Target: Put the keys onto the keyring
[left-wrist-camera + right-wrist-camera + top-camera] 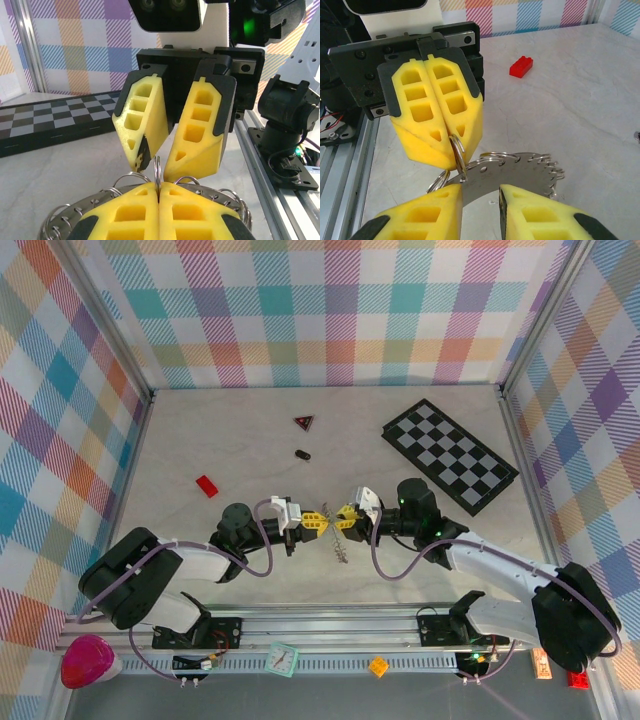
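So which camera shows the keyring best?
Right wrist view: the keyring is close, its toothed edge plain. In the left wrist view the left gripper covers most; from the top it's a grey speck.

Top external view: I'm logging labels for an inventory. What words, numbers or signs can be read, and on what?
No text is readable.
dark red triangle: pale mark, too small to read.
teal square piece at the near edge: dial-like face, too small to read.
chequered board: plain squares, no writing.
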Controlling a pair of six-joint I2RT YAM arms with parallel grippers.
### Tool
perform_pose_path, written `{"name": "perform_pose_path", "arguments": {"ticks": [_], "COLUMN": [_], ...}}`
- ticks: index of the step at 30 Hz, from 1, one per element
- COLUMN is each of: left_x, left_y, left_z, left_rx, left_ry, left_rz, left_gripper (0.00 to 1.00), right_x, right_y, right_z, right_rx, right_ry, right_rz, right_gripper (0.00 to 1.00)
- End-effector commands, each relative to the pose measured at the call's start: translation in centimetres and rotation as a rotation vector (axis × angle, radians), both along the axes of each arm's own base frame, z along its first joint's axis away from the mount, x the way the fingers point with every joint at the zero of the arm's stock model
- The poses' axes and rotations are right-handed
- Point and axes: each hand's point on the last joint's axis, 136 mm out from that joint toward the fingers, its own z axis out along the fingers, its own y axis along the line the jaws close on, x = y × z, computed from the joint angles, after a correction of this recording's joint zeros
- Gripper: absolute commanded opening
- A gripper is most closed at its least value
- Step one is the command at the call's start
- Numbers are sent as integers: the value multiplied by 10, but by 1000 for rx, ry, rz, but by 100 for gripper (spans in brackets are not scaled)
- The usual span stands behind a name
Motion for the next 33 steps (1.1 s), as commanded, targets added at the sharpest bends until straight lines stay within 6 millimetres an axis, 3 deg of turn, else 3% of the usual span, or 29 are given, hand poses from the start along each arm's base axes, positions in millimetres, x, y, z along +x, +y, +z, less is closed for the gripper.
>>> {"name": "perform_pose_path", "arguments": {"ticks": [1, 24, 30, 33], "left_x": [-9, -11, -9, -3], "left_y": [-1, -6, -7, -4], "left_z": [21, 21, 19, 16], "left_rx": [-56, -57, -55, -52], "left_ry": [-70, -48, -36, -23], "left_rz": [-48, -99, -91, -39], "left_gripper": [0, 0, 0, 11], "right_x": [-8, -18, -21, -22], "right_y": [4, 18, 18, 16], "right_z": [8, 24, 26, 22], "right_rx": [17, 94, 91, 44], "right_ry": [-21, 15, 11, 17], "right_rz": [57, 170, 198, 195], "right_gripper": [26, 17, 0, 0]}}
